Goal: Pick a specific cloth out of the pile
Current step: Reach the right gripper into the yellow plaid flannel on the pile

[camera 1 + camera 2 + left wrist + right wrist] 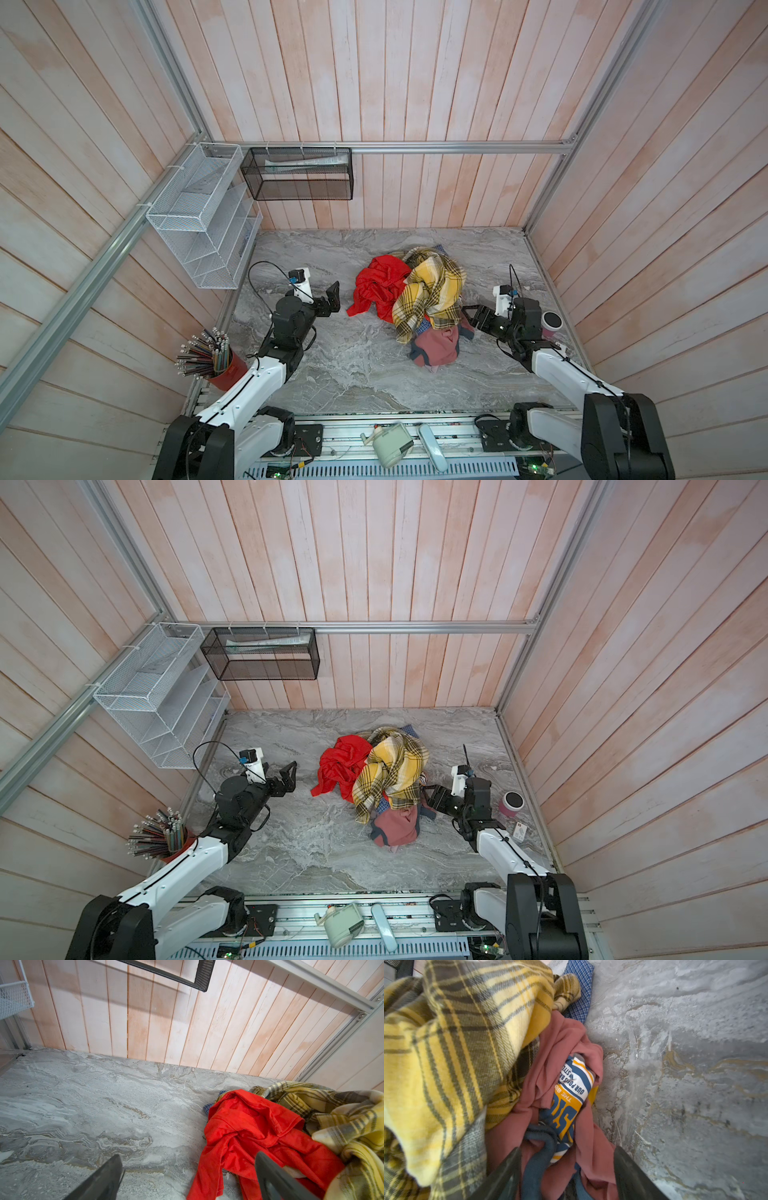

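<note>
The pile [419, 299] lies mid-table: a yellow-brown plaid cloth [432, 291] on top, a red cloth [380, 286] on its left and a dusty pink garment [436, 347] at the front. Of the blue checked cloth, only edges show: one at the pile's far side [581, 991] [440, 248] and a bit under the plaid [423, 326]. My right gripper [566, 1152] [467, 318] is at the pile's right edge, its jaws apart on either side of the pink garment's folds and navy collar [537, 1159]. My left gripper [188, 1157] [332, 297] hovers wide open left of the red cloth, holding nothing.
A red cup of pencils [224, 365] stands at the front left. A pink and white cylinder [552, 322] sits behind my right arm. A white wire rack [199, 216] and a black mesh basket [299, 174] hang on the walls. Bare marble table [353, 374] lies in front of the pile.
</note>
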